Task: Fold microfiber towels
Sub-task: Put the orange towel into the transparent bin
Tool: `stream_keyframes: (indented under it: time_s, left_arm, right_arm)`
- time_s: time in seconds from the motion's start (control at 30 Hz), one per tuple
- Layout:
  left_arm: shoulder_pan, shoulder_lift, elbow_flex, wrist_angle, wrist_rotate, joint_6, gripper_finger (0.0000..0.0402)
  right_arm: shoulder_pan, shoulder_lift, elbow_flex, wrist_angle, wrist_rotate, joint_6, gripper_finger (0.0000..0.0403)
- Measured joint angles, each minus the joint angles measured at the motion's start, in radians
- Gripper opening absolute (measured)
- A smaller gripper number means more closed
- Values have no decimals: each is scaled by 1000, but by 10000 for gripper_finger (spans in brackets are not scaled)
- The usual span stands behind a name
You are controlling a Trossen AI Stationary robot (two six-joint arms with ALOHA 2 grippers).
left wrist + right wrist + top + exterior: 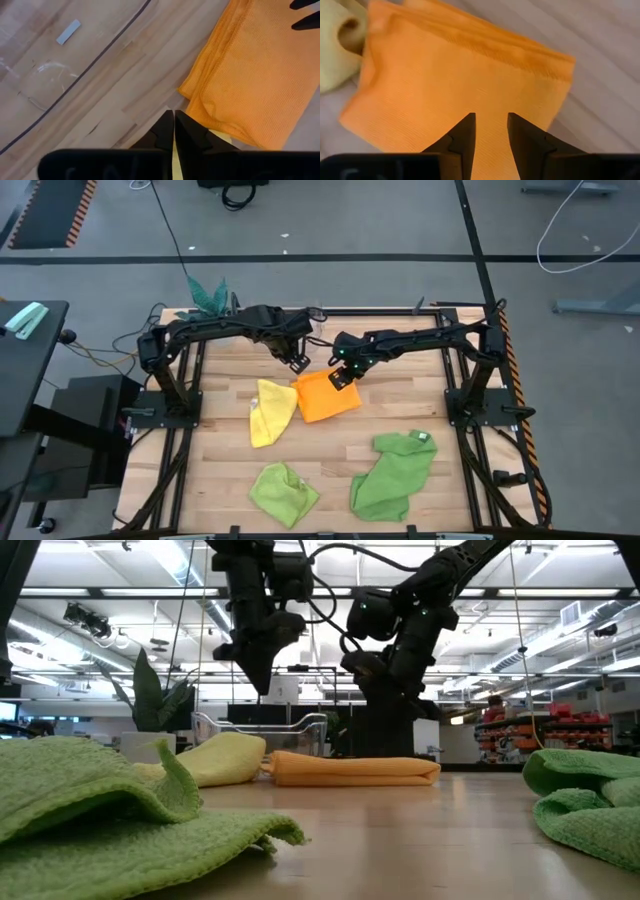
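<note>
The orange towel (325, 397) lies folded flat at the table's middle, its folded edge showing in the low view (355, 769). Left of it lies the crumpled yellow towel (270, 412). Near the front edge lie the lime green towel (283, 492) and the larger mid-green towel (395, 473) with a white tag. My left gripper (173, 114) hangs shut above the bare wood just beyond the orange towel's far left corner. My right gripper (491, 120) hovers open over the orange towel's far part, clear above it in the low view (385, 668).
A teal-leaved plant (208, 297) stands at the table's far left corner. A clear plastic piece (45, 82) lies on the wood beyond the orange towel, and a dark cable hangs between the arms. Bare wood shows between the orange towel and the green towels.
</note>
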Motion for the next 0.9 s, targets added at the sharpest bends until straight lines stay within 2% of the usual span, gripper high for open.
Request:
stream_keyframes:
  time_s: [0.23,0.43,0.9]
  left_arm:
    - [1,-1,0,1,0,-4,13]
    - [-1,-1,0,1,2,-4,24]
    - [0,-1,0,-55,15,30,16]
  right_arm:
    - [0,0,0,-54,25,2,109]
    - [17,0,0,-61,28,15,95]
    - [108,14,-3,-62,9,18,37]
